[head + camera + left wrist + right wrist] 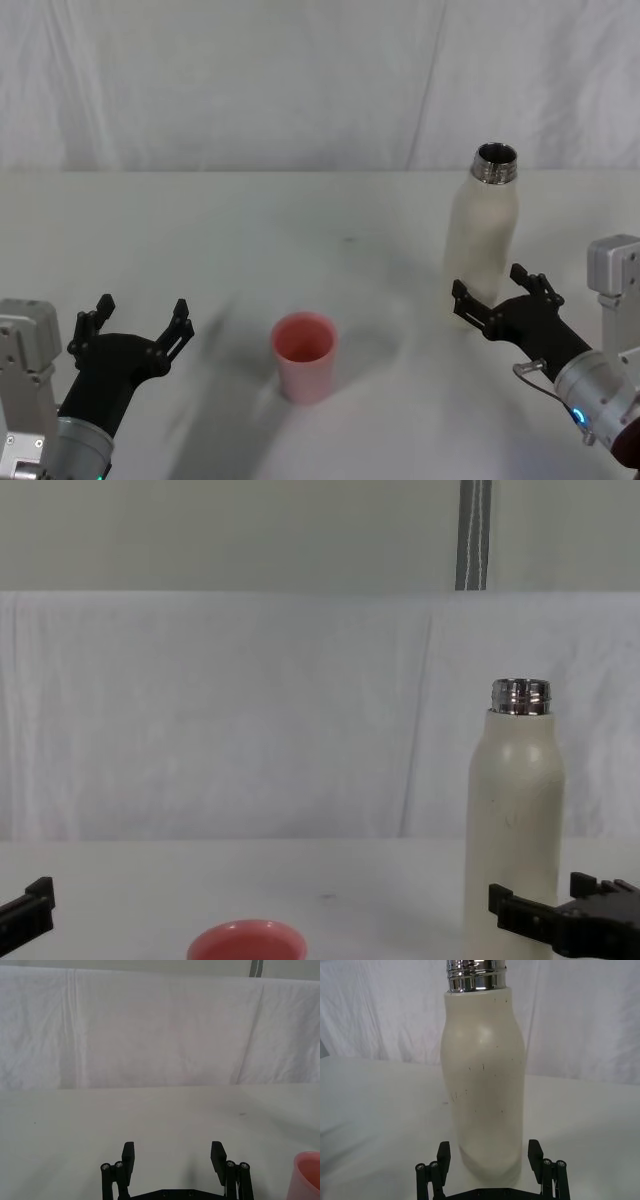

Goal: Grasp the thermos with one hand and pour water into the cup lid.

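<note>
My right gripper sits at the lower right of the head view with its jaws spread, just in front of the base of the thermos. The thermos stands upright at the right of that frame, its steel neck open at the top. In the right wrist view the thermos rises up the middle of the picture, and my two fingers flank its lower body without touching it. In the chest view the right gripper shows at the lower right, level with the bottom part of the thermos.

The step in hand, as I judge it, is the grasp. To do it well I should push forward until the bottle sits deep between my fingers, keeping it centred so both pads meet it together. I judge a grip somewhat higher on the body would serve better, since the bottle is tall and will want to swing when tipped. The matte wall looks smooth and rounded, so I should squeeze firmly.

The cup lid stands rim up at the lower centre of the head view, well apart from the thermos. My left gripper is parked at the lower left, jaws spread and holding nothing.
</note>
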You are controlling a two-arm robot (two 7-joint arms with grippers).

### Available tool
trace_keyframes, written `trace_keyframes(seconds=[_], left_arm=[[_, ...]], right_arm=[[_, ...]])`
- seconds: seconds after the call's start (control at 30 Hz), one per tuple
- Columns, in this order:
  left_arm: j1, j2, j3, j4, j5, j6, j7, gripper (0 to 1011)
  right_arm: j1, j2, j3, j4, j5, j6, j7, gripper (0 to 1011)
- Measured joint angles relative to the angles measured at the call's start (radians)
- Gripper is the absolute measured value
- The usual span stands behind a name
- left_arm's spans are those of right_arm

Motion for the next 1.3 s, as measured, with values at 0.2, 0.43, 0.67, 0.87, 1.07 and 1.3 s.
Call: trace_keyframes(seconds=[0.2, 0.43, 0.67, 0.87, 1.07, 1.3], left_arm=[[0.0, 0.0, 0.0, 0.0, 0.0, 0.0, 0.0, 1001], [0.0, 0.0, 0.0, 0.0, 0.0, 0.0, 0.0, 1001], [0.0, 0.0, 0.0, 0.0, 0.0, 0.0, 0.0, 1001], [0.0, 0.0, 0.0, 0.0, 0.0, 0.0, 0.0, 1001], [0.0, 0.0, 0.0, 0.0, 0.0, 0.0, 0.0, 1001], [0.0, 0.0, 0.0, 0.0, 0.0, 0.0, 0.0, 1001]], right_arm=[[-0.025, 0.004, 0.009, -0.031, -0.004, -0.001, -0.011, 1001], [-0.058, 0.005, 0.018, -0.076, -0.019, -0.023, -0.026, 1001], [-0.096, 0.006, 0.023, -0.123, -0.041, -0.046, -0.038, 1001], [-0.135, 0.003, 0.024, -0.162, -0.072, -0.067, -0.054, 1001], [-0.168, -0.007, 0.026, -0.182, -0.11, -0.094, -0.074, 1001], [-0.191, -0.022, 0.033, -0.203, -0.144, -0.119, -0.085, 1001]])
